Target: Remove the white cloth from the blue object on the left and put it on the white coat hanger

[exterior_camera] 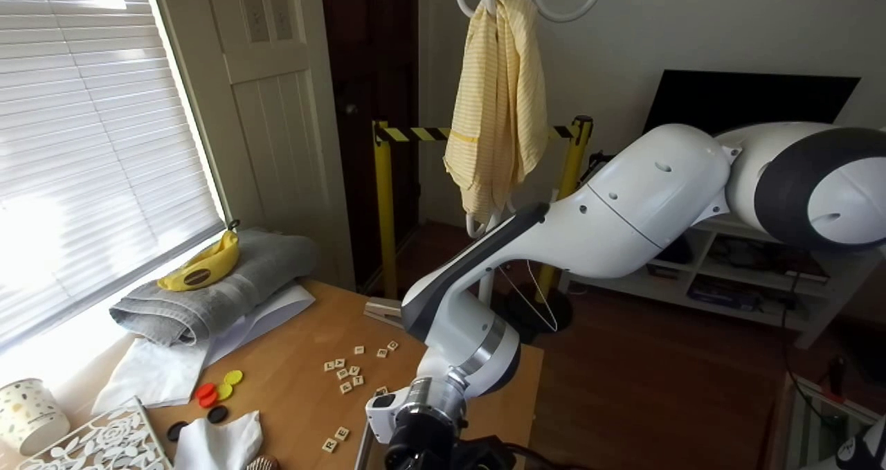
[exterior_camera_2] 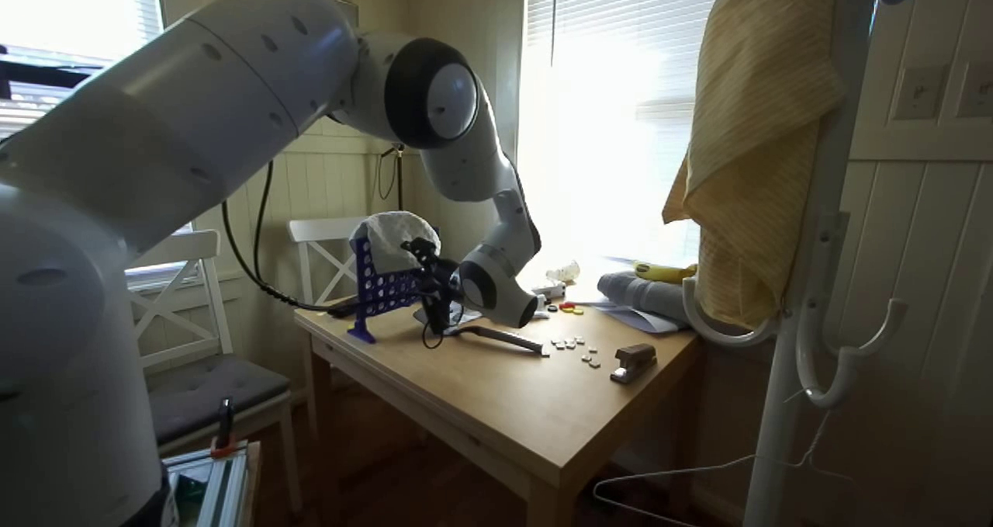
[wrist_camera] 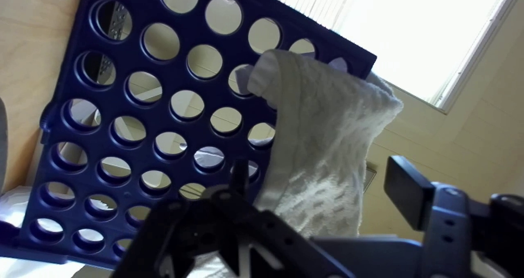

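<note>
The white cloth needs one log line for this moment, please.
gripper: open; white cloth: draped over blue frame; coat stand: holds yellow towel

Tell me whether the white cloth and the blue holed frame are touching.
Touching. The wrist view shows the white cloth draped over the edge of the blue holed frame, covering part of its face.

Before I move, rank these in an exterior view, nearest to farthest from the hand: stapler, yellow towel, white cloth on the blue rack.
1. White cloth, draped over the blue rack.
2. Stapler, on the table, near the edge toward the coat stand.
3. Yellow towel, hung on the coat stand past that edge.
</note>
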{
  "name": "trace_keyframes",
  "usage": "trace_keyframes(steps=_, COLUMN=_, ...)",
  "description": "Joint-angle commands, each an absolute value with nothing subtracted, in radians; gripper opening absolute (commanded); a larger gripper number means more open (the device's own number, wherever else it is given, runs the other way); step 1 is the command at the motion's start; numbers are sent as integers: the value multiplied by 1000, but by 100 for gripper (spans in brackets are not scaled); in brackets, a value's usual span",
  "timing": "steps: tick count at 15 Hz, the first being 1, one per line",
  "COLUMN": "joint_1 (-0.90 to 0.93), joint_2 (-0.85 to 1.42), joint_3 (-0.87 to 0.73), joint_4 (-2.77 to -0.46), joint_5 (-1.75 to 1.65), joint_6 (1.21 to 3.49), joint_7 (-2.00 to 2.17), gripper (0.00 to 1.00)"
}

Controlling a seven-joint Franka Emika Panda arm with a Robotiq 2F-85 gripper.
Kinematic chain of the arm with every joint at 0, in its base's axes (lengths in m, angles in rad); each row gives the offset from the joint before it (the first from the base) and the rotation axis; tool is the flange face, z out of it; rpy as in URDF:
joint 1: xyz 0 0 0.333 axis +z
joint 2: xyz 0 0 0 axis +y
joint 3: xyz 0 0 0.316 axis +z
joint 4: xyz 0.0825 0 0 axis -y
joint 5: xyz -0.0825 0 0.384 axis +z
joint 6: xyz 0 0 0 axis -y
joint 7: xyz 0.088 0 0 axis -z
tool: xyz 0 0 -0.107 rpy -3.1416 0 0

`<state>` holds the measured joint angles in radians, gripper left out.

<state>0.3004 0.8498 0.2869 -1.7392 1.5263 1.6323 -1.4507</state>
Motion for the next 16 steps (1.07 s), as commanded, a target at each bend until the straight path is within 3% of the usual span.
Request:
trace_keyframes(steps=1, joint_1=309, joint_2=864, joint_3=272, joint_4=-1721, joint_5=1544, joint_6=1602, joint_7=-1497, gripper=55)
trace_keyframes(steps=9, joint_1=311, joint_2=856, joint_3=264, joint_4=-1730, joint_5=1544, joint_6=1612, joint_7=-1520, gripper=0)
trace_keyframes(steps=16, joint_1=411, joint_2=846, joint_3=243, joint_4=-1625, joint_5=1284, joint_6=1627, joint_7=-1464, gripper=1)
